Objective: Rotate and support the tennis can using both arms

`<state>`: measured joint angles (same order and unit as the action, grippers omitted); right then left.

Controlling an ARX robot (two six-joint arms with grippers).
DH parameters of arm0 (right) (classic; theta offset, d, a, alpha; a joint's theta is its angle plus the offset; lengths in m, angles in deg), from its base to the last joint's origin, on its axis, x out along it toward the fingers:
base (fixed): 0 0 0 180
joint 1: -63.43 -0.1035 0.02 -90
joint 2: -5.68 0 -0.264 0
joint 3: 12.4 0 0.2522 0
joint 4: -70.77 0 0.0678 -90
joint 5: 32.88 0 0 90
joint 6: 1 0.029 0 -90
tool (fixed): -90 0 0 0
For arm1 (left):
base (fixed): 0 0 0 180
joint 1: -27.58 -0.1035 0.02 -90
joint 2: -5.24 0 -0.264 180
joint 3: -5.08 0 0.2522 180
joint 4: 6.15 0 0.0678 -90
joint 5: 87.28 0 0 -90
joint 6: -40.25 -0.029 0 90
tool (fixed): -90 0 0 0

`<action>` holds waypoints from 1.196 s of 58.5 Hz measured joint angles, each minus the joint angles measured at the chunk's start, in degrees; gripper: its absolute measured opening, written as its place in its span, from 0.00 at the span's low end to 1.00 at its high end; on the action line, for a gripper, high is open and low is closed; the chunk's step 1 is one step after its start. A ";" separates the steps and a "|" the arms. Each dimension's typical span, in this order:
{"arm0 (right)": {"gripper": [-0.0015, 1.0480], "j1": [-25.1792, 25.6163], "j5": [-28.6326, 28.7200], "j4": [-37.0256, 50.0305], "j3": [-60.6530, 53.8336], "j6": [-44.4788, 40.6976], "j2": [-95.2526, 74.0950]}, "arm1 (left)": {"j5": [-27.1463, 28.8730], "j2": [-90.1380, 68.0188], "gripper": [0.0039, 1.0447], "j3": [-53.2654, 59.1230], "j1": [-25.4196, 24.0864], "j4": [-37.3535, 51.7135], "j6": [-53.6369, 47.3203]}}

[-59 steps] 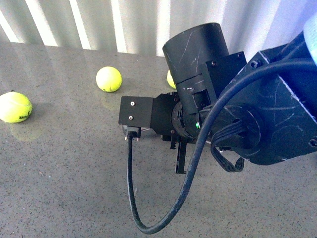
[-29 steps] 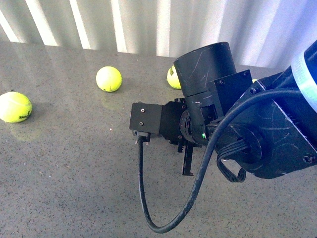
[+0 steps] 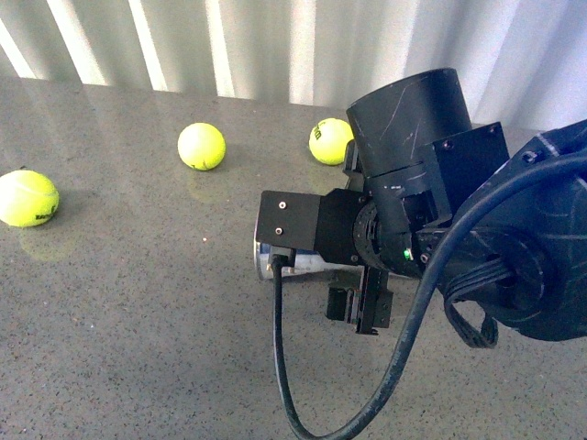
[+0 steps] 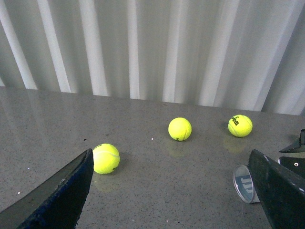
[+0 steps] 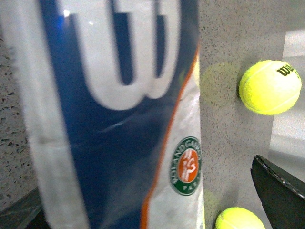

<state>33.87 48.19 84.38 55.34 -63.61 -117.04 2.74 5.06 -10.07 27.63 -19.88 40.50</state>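
Observation:
The tennis can (image 3: 268,258) lies on its side on the grey table; in the front view only its metal-rimmed end shows, the rest hidden behind my right arm. My right gripper (image 3: 358,307) hangs over the can, open. In the right wrist view the blue-white-orange label (image 5: 119,119) with its white W fills the picture between the spread fingers (image 5: 281,191), which stand apart from it. My left gripper (image 4: 171,200) is open low over the table, the can's round end (image 4: 244,183) just beside one finger (image 4: 279,191). The left arm does not show in the front view.
Four yellow tennis balls lie loose on the table: one at the far left (image 3: 27,198), one further back (image 3: 202,146), two behind the right arm (image 3: 330,140). A white ribbed curtain (image 3: 275,46) closes the back edge. The right arm's thick cable (image 3: 284,385) loops low at the front.
My right arm has shifted to the right and lower, and the can's metal end now shows to the left of the gripper body. The balls have not moved.

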 joint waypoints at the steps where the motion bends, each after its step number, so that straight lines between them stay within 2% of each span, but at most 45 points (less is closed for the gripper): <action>1: 0.95 0.02 -0.02 -0.17 -0.11 0.15 0.22 | 0.02 0.00 0.94 0.00 0.00 0.00 0.00; 5: 0.92 0.22 0.02 -0.87 -1.14 0.63 1.81 | 0.02 0.00 0.94 0.00 0.00 0.00 0.00; 28: 0.93 2.89 0.48 -3.30 -9.49 2.99 12.39 | 0.02 0.00 0.94 0.00 0.00 0.00 0.00; 39: 0.93 5.81 -0.63 2.05 -15.72 7.13 20.28 | 0.02 0.00 0.94 0.00 0.00 0.00 0.00; 46: 0.93 10.71 -5.95 8.85 -20.33 10.34 26.10 | 0.02 0.00 0.94 0.00 0.00 0.00 0.00; 54: 0.93 19.12 -10.95 13.97 -26.03 14.14 33.86 | 0.00 0.00 0.94 0.00 0.00 0.00 0.00; 67: 0.93 37.11 -16.44 19.58 -35.34 20.83 53.44 | 0.02 0.00 0.94 0.00 0.00 0.00 0.00; 70: 0.93 39.85 -17.38 19.82 -37.20 21.79 58.49 | 0.00 0.00 0.94 0.00 0.00 0.00 0.00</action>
<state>73.71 30.82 104.21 18.14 -41.82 -58.55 2.74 5.06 -10.07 27.63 -19.88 40.50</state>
